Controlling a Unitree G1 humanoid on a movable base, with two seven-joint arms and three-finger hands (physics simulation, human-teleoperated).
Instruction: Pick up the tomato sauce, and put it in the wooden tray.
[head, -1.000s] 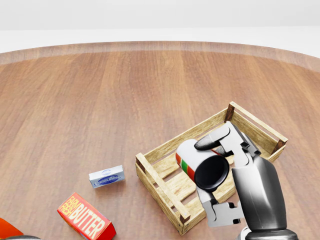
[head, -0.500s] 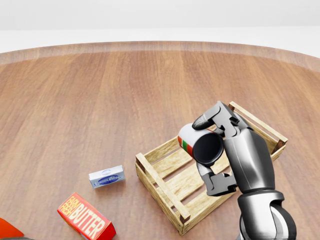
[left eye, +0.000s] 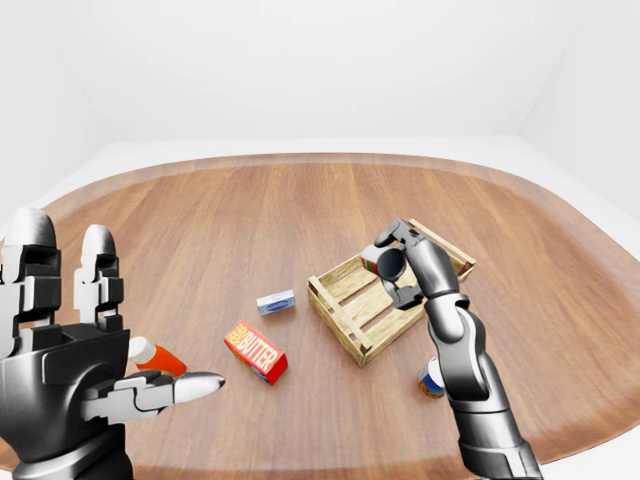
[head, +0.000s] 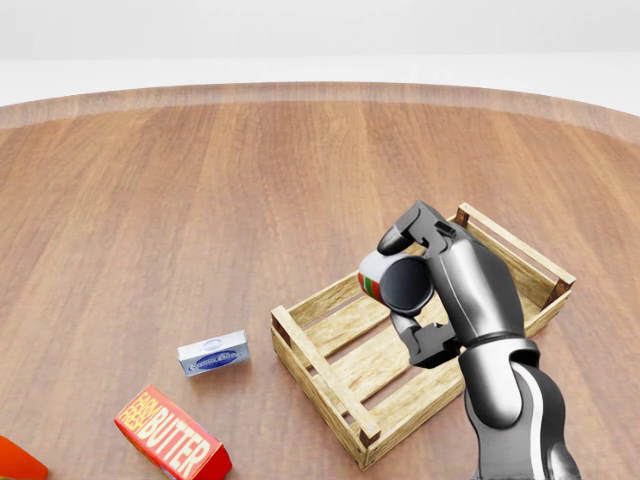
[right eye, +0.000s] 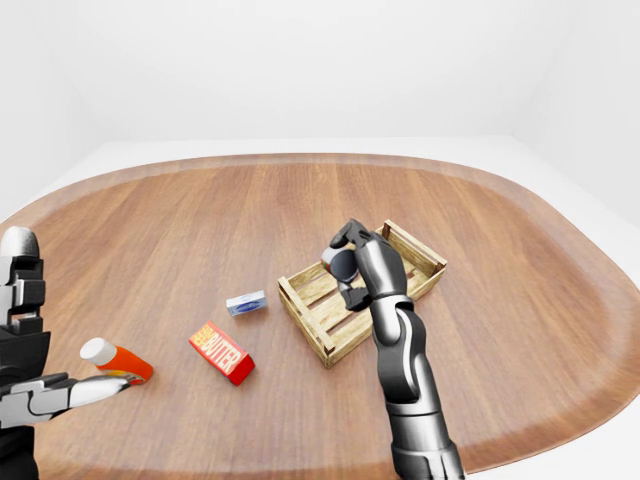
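Right hand grips tomato sauce can, now lifted toward 12 o'clock over wooden tray; release pending. Left hand open, idle.

The table is smooth wood with a soft satin sheen, plank grain running up the frame. The wooden tray looks like raw, pale, matt slats. The right hand is glossy grey metal with black matt joints. The butter box at lower left looks like printed cardboard.
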